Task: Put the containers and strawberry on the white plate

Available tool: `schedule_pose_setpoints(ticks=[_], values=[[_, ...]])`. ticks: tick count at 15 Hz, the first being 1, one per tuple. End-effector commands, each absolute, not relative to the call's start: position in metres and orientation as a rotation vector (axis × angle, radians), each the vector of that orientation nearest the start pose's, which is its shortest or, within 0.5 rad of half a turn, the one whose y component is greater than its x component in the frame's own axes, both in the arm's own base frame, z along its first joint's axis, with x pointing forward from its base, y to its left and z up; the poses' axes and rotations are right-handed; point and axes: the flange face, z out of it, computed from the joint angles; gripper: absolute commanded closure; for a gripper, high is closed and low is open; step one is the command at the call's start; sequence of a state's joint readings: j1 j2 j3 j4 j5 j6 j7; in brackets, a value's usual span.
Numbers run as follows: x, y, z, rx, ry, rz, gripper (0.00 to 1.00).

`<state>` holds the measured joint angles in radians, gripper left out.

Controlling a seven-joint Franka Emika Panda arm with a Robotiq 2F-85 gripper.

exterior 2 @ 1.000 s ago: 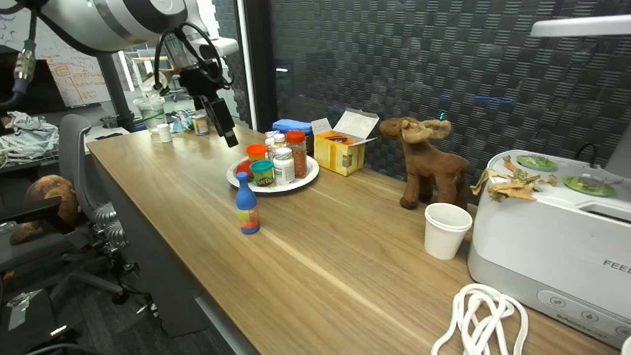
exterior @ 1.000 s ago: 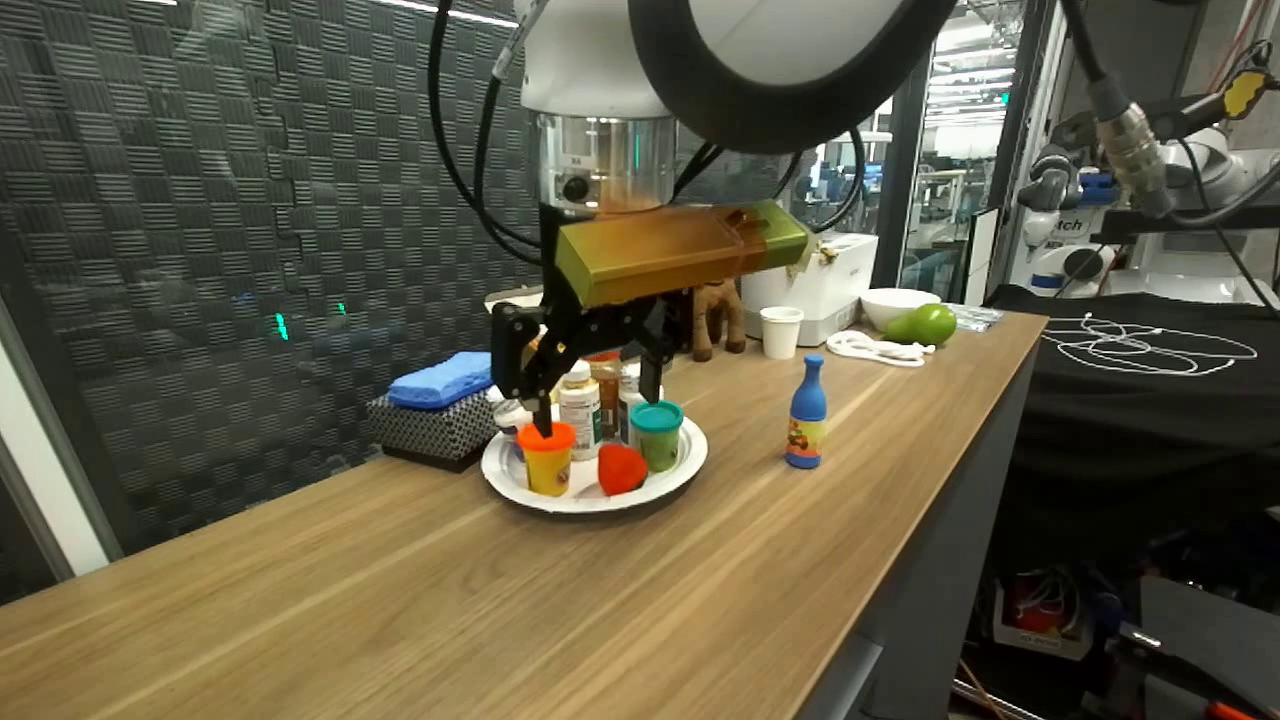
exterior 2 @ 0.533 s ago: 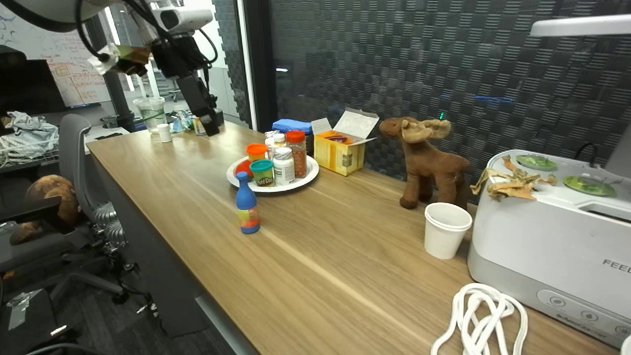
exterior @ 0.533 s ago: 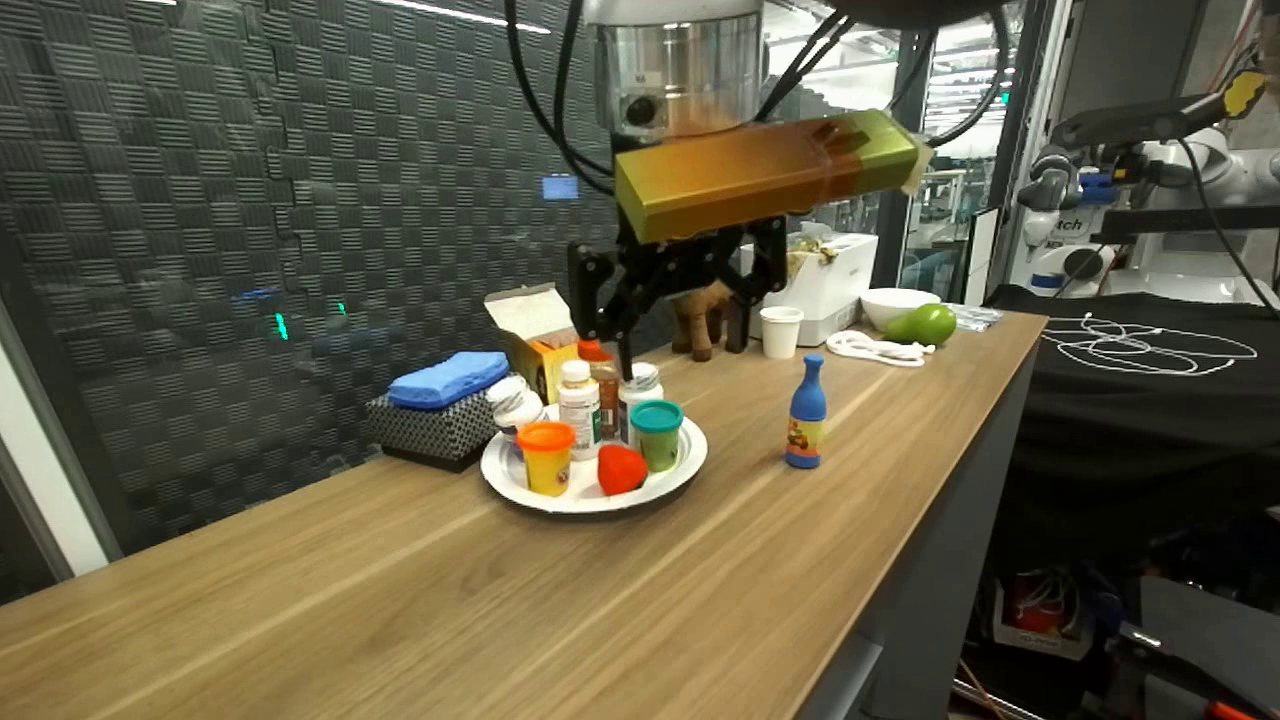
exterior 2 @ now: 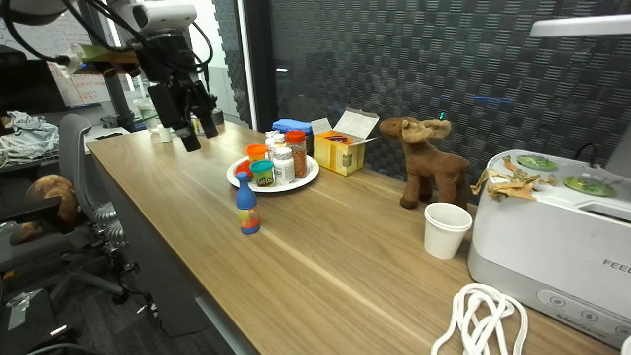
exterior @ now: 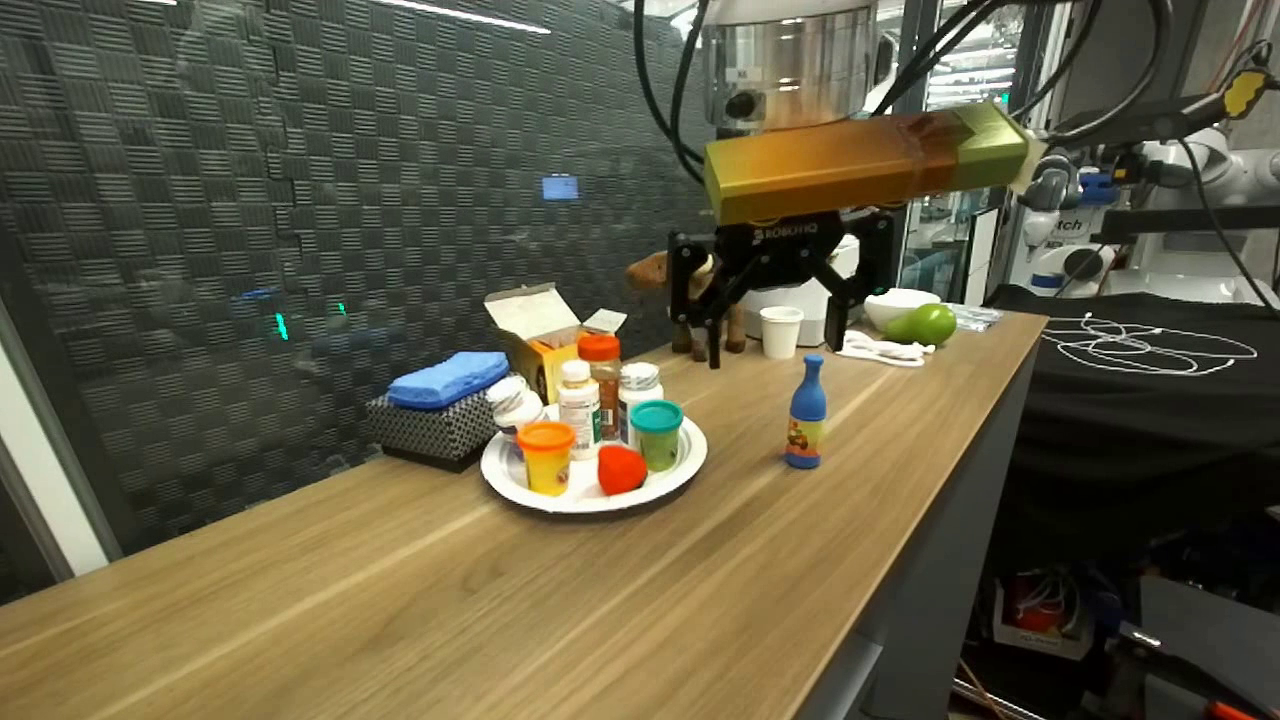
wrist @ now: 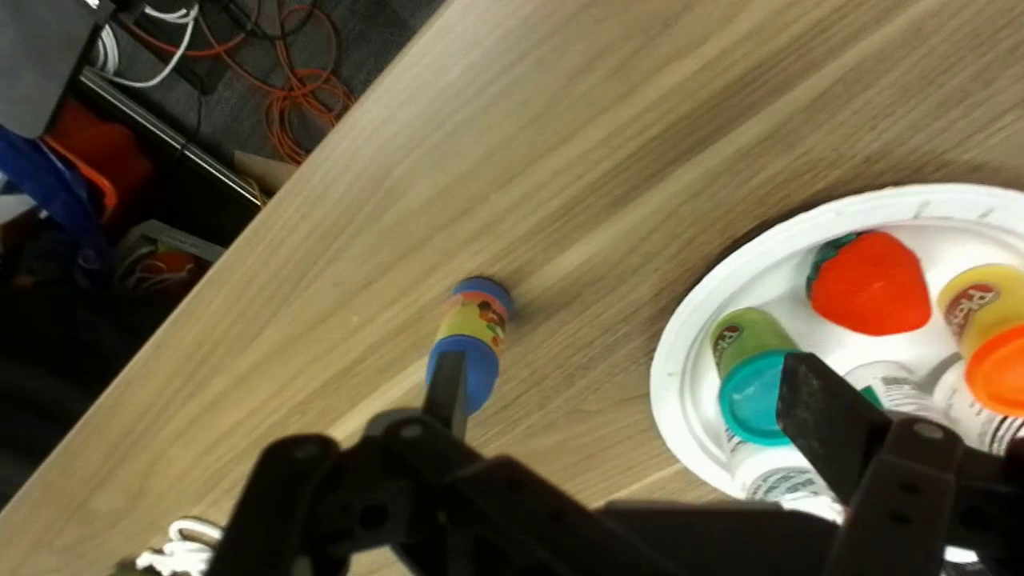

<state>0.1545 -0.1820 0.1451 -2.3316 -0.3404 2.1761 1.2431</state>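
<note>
In an exterior view, the gripper [exterior: 775, 352] is hanging upper right, jaws apart; the blue bottle [exterior: 806, 415] is standing centre-right, containers [exterior: 580, 418] and strawberry [exterior: 622, 470] resting on the plate [exterior: 590, 503].

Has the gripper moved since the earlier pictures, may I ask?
Yes: in an exterior view, the gripper has shifted rightward, away from the plate, toward the blue bottle.

The white plate [exterior: 585, 483] looks like matt paper, the blue bottle [exterior: 806, 412] smooth plastic, the tabletop [exterior: 480, 600] wood.
</note>
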Motion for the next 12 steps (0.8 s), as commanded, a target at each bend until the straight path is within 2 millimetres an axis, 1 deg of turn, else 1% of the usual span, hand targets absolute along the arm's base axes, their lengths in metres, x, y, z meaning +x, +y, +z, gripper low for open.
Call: schedule_pose_setpoints(ticks=[1,3,6,10,12], values=[[0.453,0.096,0.42,-2.952,1.399,-0.425,0.0],[0.451,0.079,0.419,-2.911,1.473,-0.432,0.0],[0.449,0.059,0.418,-2.86,1.536,-0.435,0.0],[0.448,0.044,0.413,-2.779,1.548,-0.428,0.0],[0.449,0.039,0.41,-2.747,1.527,-0.438,0.0]])
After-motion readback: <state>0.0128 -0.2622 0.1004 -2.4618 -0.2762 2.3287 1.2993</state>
